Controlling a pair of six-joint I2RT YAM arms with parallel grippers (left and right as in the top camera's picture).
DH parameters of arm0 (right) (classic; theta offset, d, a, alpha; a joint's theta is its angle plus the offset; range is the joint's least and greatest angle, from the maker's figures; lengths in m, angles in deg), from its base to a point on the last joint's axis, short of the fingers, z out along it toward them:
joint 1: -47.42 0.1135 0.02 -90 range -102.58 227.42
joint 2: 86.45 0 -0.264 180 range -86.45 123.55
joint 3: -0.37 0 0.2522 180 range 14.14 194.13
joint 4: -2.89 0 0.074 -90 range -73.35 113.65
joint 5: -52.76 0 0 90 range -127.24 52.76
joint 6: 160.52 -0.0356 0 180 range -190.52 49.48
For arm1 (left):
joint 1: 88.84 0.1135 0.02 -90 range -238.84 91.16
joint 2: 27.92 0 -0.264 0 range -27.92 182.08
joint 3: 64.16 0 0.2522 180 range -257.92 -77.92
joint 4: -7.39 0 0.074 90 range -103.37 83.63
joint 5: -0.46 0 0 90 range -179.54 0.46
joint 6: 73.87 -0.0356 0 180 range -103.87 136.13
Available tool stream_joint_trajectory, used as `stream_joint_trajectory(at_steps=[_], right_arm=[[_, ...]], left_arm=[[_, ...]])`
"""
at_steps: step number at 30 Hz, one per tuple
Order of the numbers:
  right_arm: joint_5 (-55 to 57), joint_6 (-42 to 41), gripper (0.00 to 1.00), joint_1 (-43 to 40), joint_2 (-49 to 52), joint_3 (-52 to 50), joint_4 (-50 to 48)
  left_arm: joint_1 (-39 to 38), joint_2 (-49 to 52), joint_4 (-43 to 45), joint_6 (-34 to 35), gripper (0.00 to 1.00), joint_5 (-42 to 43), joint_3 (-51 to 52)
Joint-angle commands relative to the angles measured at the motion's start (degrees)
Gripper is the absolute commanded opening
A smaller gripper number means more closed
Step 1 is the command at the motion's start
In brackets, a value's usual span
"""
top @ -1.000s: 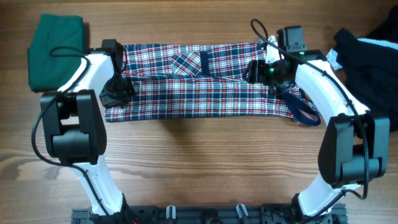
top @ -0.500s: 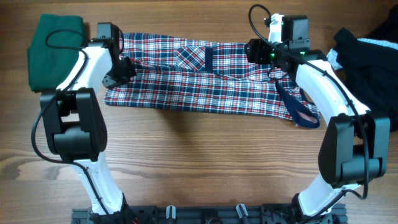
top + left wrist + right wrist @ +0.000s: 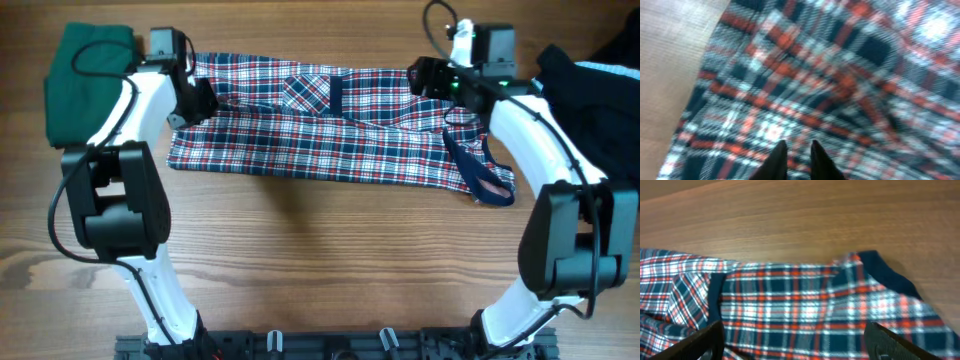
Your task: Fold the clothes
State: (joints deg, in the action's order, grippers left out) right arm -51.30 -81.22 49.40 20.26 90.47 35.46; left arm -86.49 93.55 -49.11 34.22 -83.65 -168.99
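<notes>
Wooden counter (image 3: pixel 320 260); no containers present. Plaid dress (image 3: pixel 330 140): long folded band across the far middle, its edge carried rearward by the left arm within the last second. Left pincer (image 3: pixel 796 156): tips barely parted over the left corner. Right pincer (image 3: pixel 418 78): spread wide, empty, at the right end. Lengthwise fold judged laid; crosswise fold outstanding
</notes>
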Motion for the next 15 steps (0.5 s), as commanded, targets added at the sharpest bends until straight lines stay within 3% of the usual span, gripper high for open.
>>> stream_joint_trajectory(at_steps=[1, 5, 9, 11, 12, 13, 15], right_arm=[[-2.01, -0.83, 0.89, -1.86, 0.15, 3.26, 5.09], [-1.2, 0.48, 0.9, -1.66, 0.15, 5.29, 13.84], [-1.42, 1.73, 0.81, -0.76, 0.15, 5.95, 23.89], [-1.44, 2.86, 0.61, 0.15, 0.15, 5.95, 28.5], [-1.4, 3.28, 0.26, 1.14, 0.15, 5.88, 31.23], [-1.42, 3.23, 0.12, 1.75, 0.15, 5.84, 32.2], [-1.29, 3.21, 0.04, 3.02, 0.15, 5.55, 32.57]], left_arm=[[0.76, -0.52, -1.03, -0.48, 0.25, 5.64, -4.81], [0.55, -0.72, -7.28, -1.6, 0.24, 3.72, -6.32], [0.55, -0.72, -16.83, -1.57, 0.04, 1.68, -6.32], [0.55, -0.72, -21.24, -1.57, 0.04, 0.42, -6.32], [0.55, -0.72, -24.13, -1.55, 0.04, -1.16, -6.29], [0.55, -0.72, -25.27, -1.55, 0.04, -1.68, -6.29], [0.48, -0.72, -25.94, -1.55, 0.04, -1.97, -6.21]])
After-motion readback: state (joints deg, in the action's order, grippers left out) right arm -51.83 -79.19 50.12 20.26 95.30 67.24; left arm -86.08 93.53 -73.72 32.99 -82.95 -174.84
